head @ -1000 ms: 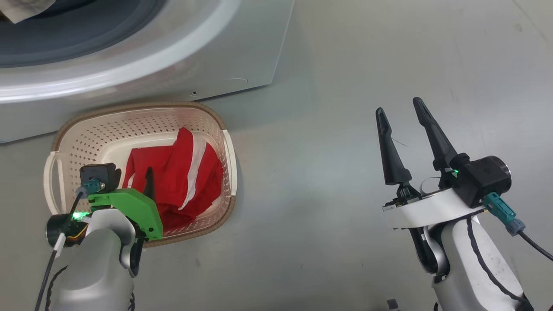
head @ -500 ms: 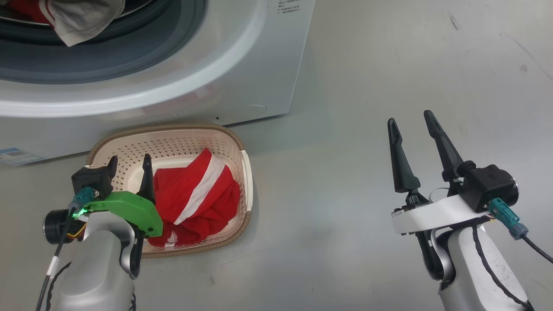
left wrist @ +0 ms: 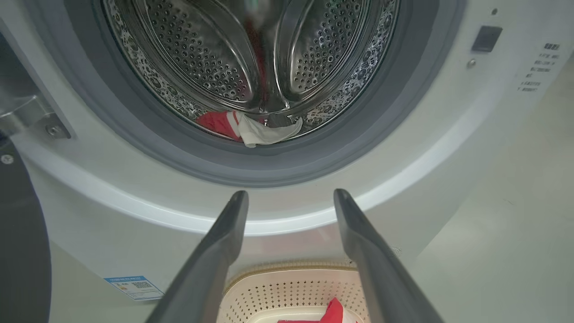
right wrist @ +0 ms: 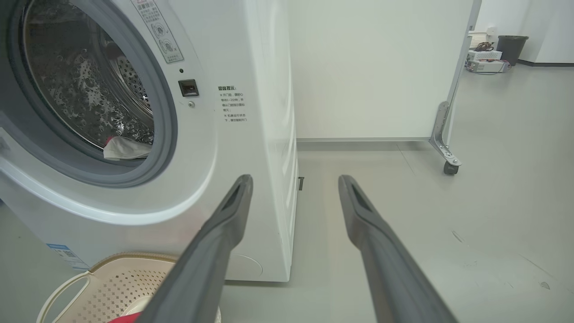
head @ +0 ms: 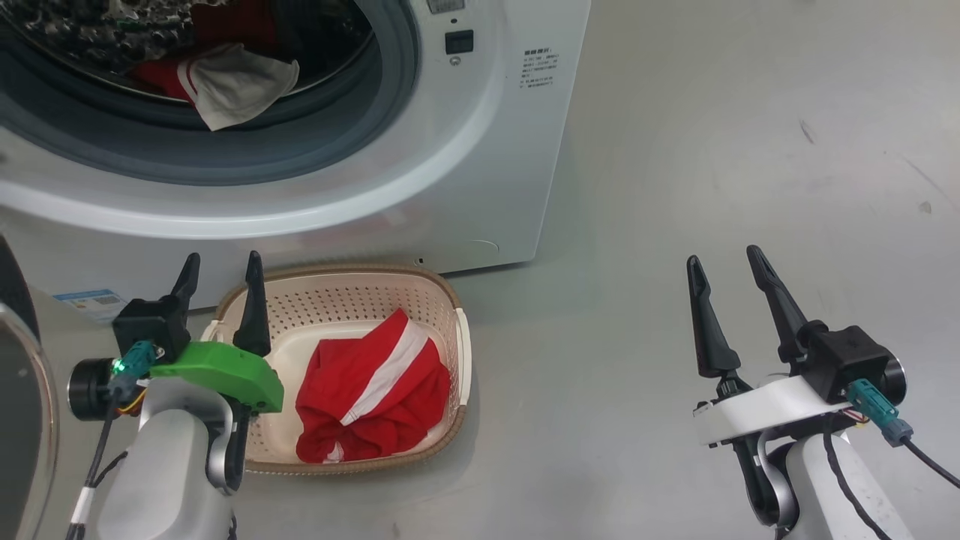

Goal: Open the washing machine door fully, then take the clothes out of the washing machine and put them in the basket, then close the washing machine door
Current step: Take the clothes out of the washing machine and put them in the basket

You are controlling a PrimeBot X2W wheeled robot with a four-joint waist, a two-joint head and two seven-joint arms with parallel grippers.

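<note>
The washing machine (head: 480, 150) stands open, its door (head: 19, 420) swung out at the left edge. In the steel drum lie a white cloth (head: 236, 86) and red fabric (head: 161, 75), seen also in the left wrist view as the white cloth (left wrist: 269, 132) and red fabric (left wrist: 215, 123). The basket (head: 337, 289) sits on the floor in front of the machine, with a red white-striped garment (head: 367, 390) in it. My left gripper (head: 220, 262) is open and empty over the basket's left rim, fingers towards the drum. My right gripper (head: 724, 257) is open and empty over the floor to the right.
Grey floor stretches to the right of the machine. In the right wrist view a white wheeled partition (right wrist: 444, 152) stands behind the machine, and a dark bin (right wrist: 511, 47) is far back on the right.
The head camera has tilted up, bringing the drum into view. My left gripper has risen out of the basket, leaving the red garment there. The right gripper has stayed open.
</note>
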